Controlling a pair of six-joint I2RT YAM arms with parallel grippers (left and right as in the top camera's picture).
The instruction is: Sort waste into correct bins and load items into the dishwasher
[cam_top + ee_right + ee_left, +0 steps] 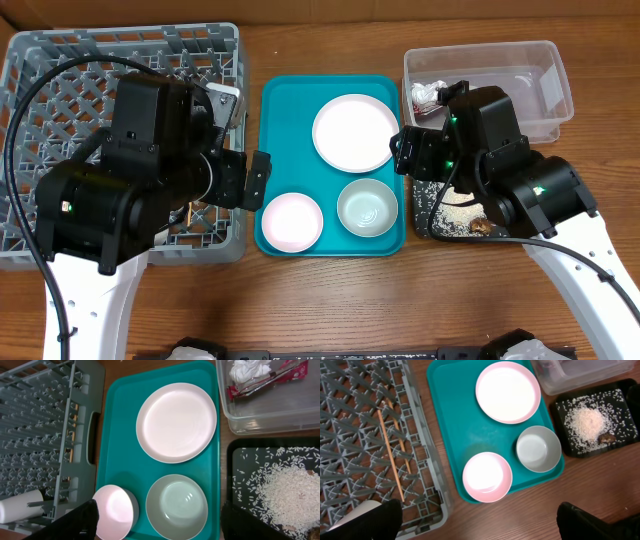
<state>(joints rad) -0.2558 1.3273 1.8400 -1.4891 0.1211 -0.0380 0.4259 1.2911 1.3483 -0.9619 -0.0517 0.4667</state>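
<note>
My left fingers [380,520] are spread wide with nothing between them, hanging over the tray-side edge of the grey dish rack [427,460]. My right fingers [80,520] are spread too and empty, up by the right edge of the teal tray [290,120].

The waste side looks finished. The crumpled white tissue [250,369] and the red foil wrapper [280,377] lie together in one corner of the clear plastic tub [545,90]. The white rice [590,422] is heaped in the shallow black tray [560,435], with the small brown scrap [606,438] at the edge of the heap. I see no waste on the desk itself.

The loading is only begun. The two wooden chopsticks [390,455] lie side by side on the lattice floor of the rack, close to its wall on the tray side. The round white plate [355,132], the pale pink bowl [292,221] and the greenish-rimmed bowl [367,207] all sit upright on the teal tray, apart from each other and none in the rack. They look clean, though from this height I could miss a stray grain.

So by my reckoning the sorting is done, and three pieces are left to carry across. The pink bowl is nearest my left fingers and the rack, so it seems the natural one to take first.
</note>
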